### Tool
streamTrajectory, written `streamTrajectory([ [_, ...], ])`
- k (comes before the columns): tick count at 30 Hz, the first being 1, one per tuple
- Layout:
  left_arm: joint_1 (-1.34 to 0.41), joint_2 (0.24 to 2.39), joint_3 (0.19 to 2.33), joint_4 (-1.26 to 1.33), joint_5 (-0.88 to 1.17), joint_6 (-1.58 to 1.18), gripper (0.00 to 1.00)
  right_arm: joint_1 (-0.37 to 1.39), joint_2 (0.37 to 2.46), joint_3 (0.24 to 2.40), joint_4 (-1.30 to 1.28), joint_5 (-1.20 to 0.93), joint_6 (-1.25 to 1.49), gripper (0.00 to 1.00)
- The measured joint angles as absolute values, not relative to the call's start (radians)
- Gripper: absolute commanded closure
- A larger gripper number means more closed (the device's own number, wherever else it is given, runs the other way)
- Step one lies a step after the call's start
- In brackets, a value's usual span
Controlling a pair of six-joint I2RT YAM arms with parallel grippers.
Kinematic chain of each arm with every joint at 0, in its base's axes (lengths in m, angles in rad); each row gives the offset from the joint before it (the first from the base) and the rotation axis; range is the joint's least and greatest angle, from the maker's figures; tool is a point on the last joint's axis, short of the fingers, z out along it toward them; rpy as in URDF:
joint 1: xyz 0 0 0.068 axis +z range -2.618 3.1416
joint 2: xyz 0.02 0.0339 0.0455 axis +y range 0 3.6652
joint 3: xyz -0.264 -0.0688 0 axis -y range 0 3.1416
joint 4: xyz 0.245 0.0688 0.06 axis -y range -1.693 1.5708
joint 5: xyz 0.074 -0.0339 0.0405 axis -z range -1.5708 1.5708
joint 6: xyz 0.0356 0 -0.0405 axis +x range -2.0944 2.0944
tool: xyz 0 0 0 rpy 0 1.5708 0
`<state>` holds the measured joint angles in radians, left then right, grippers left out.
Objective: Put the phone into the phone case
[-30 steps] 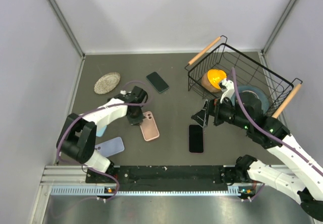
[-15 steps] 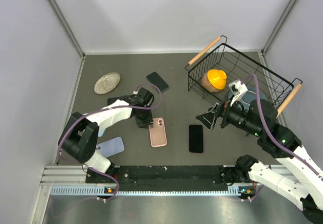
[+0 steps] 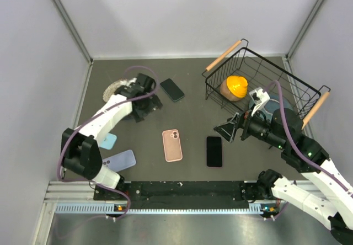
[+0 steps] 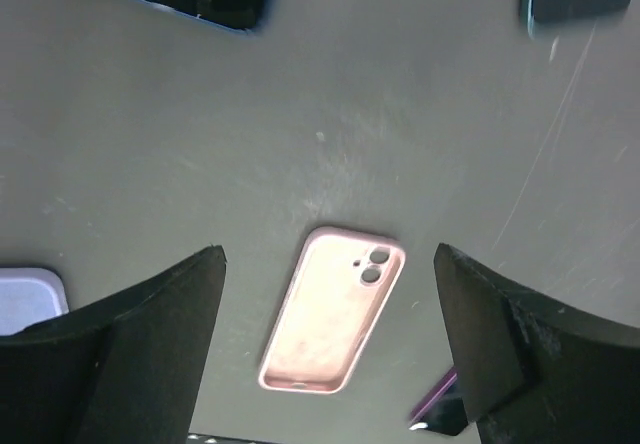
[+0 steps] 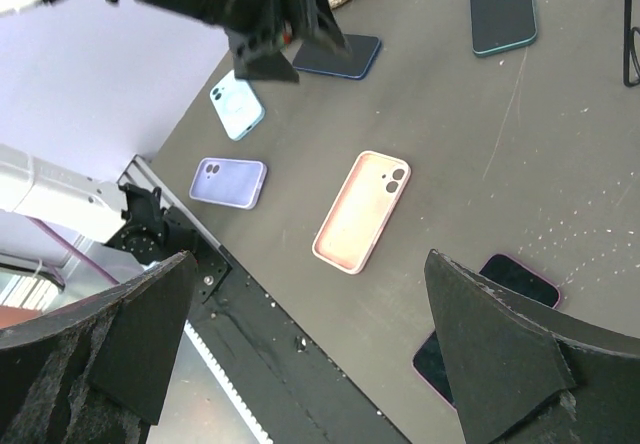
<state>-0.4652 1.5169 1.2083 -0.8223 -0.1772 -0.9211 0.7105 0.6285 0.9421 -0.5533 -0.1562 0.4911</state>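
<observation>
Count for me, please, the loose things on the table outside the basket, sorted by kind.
Phones: 3 (black phone, teal phone, dark blue phone, the last one likely a phone, not certain)
Cases: 3 (pink case, lavender case, light blue case)
Plate: 1
Total: 7

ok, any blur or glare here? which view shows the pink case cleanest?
Top external: sharp except for the moving left gripper, evenly lit, no glare, pink case crisp. Left wrist: table and things on it soft, left gripper fingers are dark but fairly sharp. Right wrist: case sharp, right gripper fingers close to the lens are dark but in focus.
</observation>
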Motion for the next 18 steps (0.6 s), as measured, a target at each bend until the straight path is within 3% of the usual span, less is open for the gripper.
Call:
streamTrajectory([
  [8,-0.149,1.59,1.333,-0.901,-0.244,-1.205,0.12,0.71,0.628,0.942,-0.555,-0.176,0.493,0.01],
  [14,-0.05,1.663,1.311,-0.917,-0.183,-1.38,0.01,0.71,0.614,0.942,-0.569,-0.169,0.496,0.01],
  [18,-0.031,1.736,1.344,-0.925,-0.174,-1.423,0.01,0.71,0.614,0.943,-0.57,-0.175,0.502,0.01],
])
